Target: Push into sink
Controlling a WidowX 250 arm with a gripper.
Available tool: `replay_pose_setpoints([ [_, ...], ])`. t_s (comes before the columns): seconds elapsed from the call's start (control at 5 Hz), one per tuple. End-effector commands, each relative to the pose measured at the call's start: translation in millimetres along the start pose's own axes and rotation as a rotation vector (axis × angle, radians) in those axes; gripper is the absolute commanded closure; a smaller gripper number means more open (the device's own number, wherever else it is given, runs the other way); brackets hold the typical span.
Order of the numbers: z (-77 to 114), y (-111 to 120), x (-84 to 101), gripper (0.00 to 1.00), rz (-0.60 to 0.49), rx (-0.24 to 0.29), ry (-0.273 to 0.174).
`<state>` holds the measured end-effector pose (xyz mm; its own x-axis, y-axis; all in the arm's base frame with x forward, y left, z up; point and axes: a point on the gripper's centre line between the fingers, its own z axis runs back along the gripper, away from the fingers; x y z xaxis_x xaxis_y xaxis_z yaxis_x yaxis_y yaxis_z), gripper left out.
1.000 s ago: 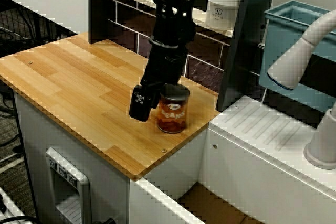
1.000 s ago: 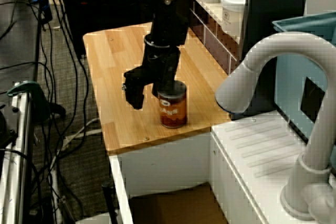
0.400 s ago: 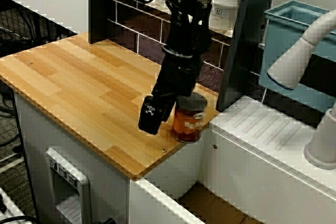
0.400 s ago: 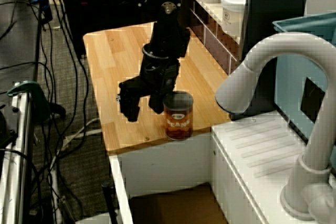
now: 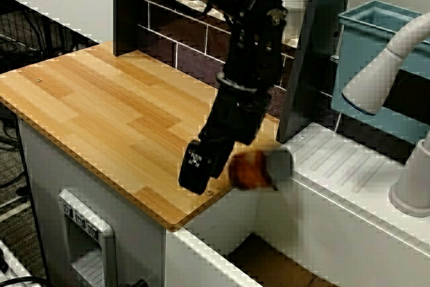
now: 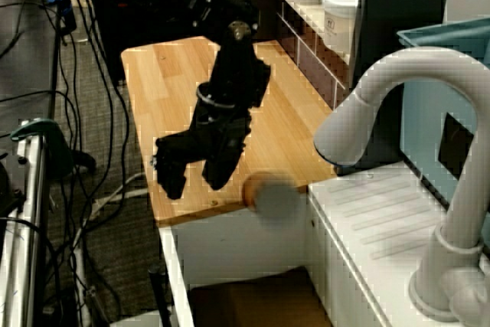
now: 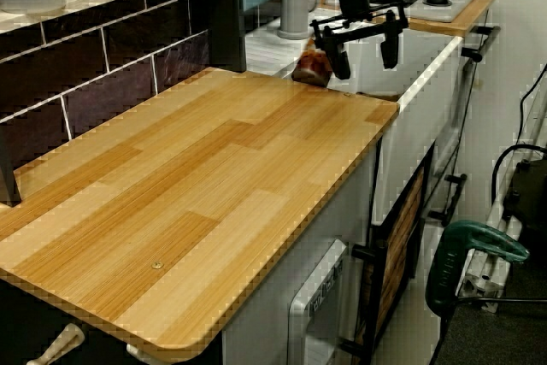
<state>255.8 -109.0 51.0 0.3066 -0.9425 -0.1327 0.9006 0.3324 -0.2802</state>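
- Tipping over the right edge of the wooden counter, the can is a motion-blurred smear, lid end toward the white sink rim.
- Spread apart and grasping nothing, the black gripper hangs just left of the can.
- A teal bin stands far right.

Black jointed arm ending in a black two-fingered pincer, white-marked.
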Motion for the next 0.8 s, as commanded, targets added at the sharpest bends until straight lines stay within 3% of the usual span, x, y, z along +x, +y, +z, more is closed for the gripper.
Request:
replay_pose_setpoints([
  [0.0,23.8,-3.7,-9.1,0.0,0.006,0.054,-0.053],
  [0.2,31.0,6.5,-20.7,0.0,0.036,0.055,-0.073],
  [0.4,33.2,2.1,-38.7,0.0,0.215,0.231,-0.018],
  [0.6,33.2,2.1,-38.7,0.0,0.215,0.231,-0.018],
])
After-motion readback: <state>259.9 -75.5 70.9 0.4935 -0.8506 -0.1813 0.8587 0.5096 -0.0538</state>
